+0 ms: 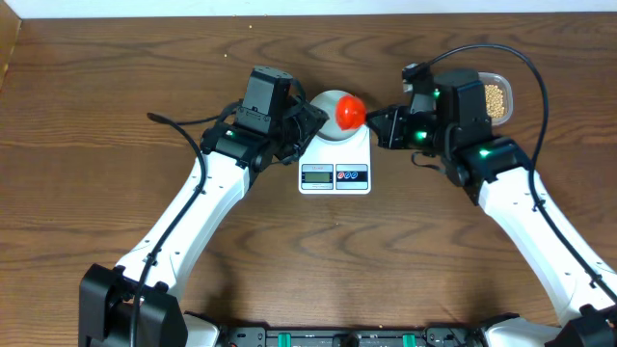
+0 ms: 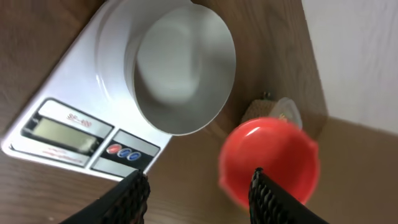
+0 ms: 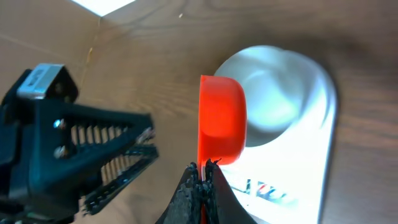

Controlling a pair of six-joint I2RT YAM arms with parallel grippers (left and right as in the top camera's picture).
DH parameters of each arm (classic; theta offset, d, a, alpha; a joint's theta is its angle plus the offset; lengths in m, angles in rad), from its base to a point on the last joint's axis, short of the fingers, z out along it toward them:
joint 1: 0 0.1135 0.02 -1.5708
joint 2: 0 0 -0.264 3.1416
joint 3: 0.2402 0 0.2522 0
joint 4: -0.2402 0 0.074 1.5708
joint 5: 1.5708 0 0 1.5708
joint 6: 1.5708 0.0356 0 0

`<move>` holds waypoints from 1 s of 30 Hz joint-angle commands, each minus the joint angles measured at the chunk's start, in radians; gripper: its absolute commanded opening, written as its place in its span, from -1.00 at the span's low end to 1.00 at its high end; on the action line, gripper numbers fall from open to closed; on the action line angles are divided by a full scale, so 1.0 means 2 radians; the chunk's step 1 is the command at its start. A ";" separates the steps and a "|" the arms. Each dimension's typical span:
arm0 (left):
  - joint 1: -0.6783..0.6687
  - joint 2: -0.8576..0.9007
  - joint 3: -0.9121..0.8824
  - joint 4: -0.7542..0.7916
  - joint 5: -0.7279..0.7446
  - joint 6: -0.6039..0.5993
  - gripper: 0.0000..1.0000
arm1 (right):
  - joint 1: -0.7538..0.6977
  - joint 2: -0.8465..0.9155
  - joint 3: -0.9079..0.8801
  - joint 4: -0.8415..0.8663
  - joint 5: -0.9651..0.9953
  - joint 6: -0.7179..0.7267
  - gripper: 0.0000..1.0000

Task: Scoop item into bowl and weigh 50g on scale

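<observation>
We see the right gripper clamped on the handle of the red scoop, tipped sideways above the empty bowl on the scale. The left gripper hangs with jaws apart. The beans lie in the tub beyond the right arm, so we judge scooping comes next: swing there, dig.

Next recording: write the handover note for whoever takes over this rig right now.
Left gripper: open, empty, beside the small round pale bowl.
Right gripper: shut on the red plastic scoop's handle, scoop above the bowl.
Bowl empty, on the flat white digital scale; small tan beans in the clear plastic tub.
Done: bowl placed. Left: scoop beans, weigh.
</observation>
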 commanded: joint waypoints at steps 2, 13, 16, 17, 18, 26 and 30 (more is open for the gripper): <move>0.000 -0.005 0.008 0.000 -0.007 0.151 0.08 | -0.028 0.001 0.012 0.025 -0.054 -0.056 -0.98; 0.000 -0.005 0.008 0.004 -0.017 0.296 0.26 | -0.126 0.001 0.012 0.064 -0.237 -0.068 -0.98; 0.000 -0.005 0.008 0.003 -0.016 0.352 0.30 | -0.148 0.001 0.012 0.057 -0.241 -0.064 -0.97; 0.000 -0.005 0.008 0.003 -0.016 0.371 0.31 | -0.154 0.001 0.012 0.057 -0.241 -0.061 -0.98; 0.000 -0.005 0.008 0.003 -0.016 0.384 0.31 | -0.158 0.001 0.012 0.057 -0.240 -0.056 -0.97; -0.001 -0.005 0.008 -0.009 -0.016 0.450 0.50 | -0.181 -0.004 0.043 -0.014 -0.179 -0.076 -0.97; -0.002 -0.005 0.011 -0.021 -0.016 0.457 0.52 | -0.195 -0.004 0.092 -0.109 -0.120 -0.127 -0.97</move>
